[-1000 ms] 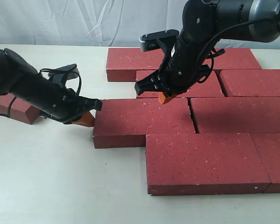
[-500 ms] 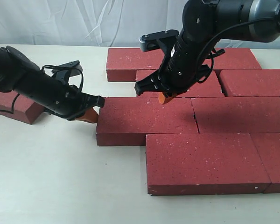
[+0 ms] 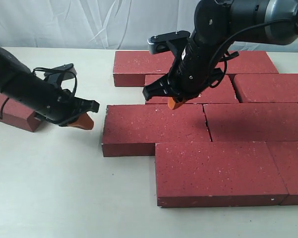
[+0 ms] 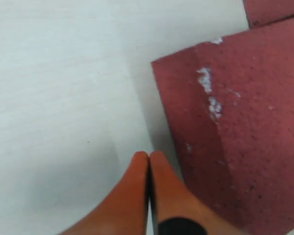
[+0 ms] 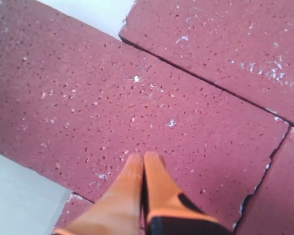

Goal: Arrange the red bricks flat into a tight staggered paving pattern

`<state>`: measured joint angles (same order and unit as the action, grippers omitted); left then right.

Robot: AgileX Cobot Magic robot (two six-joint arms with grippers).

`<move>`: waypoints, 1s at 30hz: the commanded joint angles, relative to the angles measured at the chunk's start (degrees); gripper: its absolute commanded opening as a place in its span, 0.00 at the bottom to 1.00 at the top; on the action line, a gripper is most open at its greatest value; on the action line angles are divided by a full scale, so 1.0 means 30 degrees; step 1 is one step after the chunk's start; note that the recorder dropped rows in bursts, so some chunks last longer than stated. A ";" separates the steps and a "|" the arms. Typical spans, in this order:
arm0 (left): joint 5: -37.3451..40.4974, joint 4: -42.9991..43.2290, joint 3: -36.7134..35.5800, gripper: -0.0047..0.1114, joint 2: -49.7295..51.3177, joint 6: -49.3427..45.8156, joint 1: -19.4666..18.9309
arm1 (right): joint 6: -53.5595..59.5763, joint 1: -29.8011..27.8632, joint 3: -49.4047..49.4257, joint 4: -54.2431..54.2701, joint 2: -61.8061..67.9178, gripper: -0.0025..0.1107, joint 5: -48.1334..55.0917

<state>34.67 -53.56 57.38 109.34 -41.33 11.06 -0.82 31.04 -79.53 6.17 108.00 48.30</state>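
The red bricks (image 3: 208, 124) lie flat in staggered rows across the bench (image 3: 64, 198), with a spare brick (image 3: 15, 116) far left. Both pincers are pinched together: the left pincer (image 3: 84, 121) is just beside the jutting brick (image 3: 154, 126), the right pincer (image 3: 175, 104) above it. I'd push low and square, end-on.

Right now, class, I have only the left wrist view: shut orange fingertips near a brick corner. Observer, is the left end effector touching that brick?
Observer: No. In the exterior view the left end effector is apart from the brick, with bare table between them.
Operator: Where is the other arm?
Observer: The right end effector is shut, and its tip is by the far long edge of that same brick.
Operator: Are any bricks outside the pattern?
Observer: One loose brick lies behind the left arm, away from the rest.
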 commanded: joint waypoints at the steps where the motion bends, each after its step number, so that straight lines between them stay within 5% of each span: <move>1: 0.0237 0.0156 0.0117 0.04 -0.0189 0.0814 -0.1071 | 0.0105 -0.0119 -0.0064 -0.0009 -0.0155 0.02 -0.0914; 10: 0.0417 0.0516 0.0560 0.04 -0.2084 0.0896 -0.1555 | 0.0105 -0.0119 -0.0590 0.0449 0.0205 0.02 -0.2456; 18: 0.0312 0.1314 0.0560 0.04 -0.3795 0.1178 -0.1555 | 0.0132 -0.0119 -0.5320 0.1716 0.2818 0.02 0.0028; 30: -0.1688 0.7429 0.0592 0.04 -0.6704 0.6251 -0.1555 | 0.0132 -0.0119 -1.0942 0.3540 0.6684 0.02 0.1691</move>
<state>30.91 -35.29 58.85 91.54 -26.20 6.73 -0.72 31.04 -110.36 15.46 126.46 52.92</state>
